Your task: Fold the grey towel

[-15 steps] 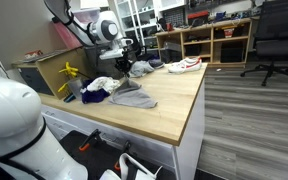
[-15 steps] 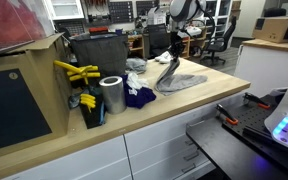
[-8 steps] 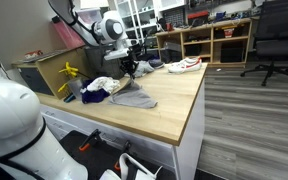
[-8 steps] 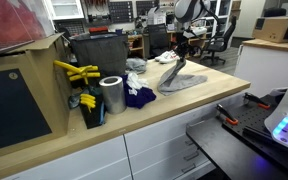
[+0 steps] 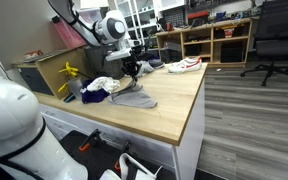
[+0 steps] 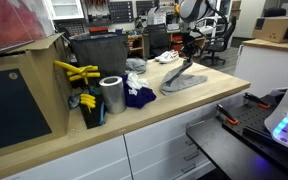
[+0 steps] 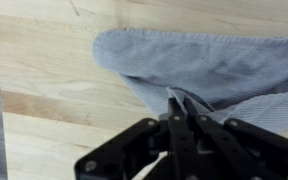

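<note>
Towel of grey cloth slants up off the light wooden desk, its long axis toward the end effector pinching one edge.

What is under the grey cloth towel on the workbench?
Bare light wooden tabletop shows around the grey cloth towel, pinched by the gripper; anything beneath its flat part is covered.

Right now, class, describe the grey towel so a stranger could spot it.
Above the wooden worktop, find the gripper. The grey towel hangs pinched in it, drawn into a peak, unlike the dark blue cloth bunched beside it.
</note>
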`<state>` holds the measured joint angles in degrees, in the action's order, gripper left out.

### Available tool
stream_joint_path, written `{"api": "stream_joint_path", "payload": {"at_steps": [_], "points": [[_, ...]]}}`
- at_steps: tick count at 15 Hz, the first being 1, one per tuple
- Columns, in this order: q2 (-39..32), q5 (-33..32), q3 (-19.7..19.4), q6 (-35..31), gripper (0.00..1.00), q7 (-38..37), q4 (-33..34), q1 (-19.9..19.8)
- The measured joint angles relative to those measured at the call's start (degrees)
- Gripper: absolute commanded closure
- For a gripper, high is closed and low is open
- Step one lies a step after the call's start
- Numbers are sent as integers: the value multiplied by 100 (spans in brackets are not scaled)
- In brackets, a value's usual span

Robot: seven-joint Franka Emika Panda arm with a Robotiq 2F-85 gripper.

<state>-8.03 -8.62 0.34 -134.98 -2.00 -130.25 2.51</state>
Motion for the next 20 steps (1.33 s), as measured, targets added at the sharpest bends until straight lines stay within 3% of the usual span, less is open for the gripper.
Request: {"api": "stream_joint_path", "payload": {"at_steps": [11,12,13,15,20], "points": [[424,-845,-200,573,98,201,-143,-311],[411,-938,-212,573,93,201,-147,-327],[398,-1031,-215,573,68,201,-152,-335],[364,-1180,-215,573,61,200,-164,-337],[335,-1322,-214,573,24,201,-189,-333]]}}
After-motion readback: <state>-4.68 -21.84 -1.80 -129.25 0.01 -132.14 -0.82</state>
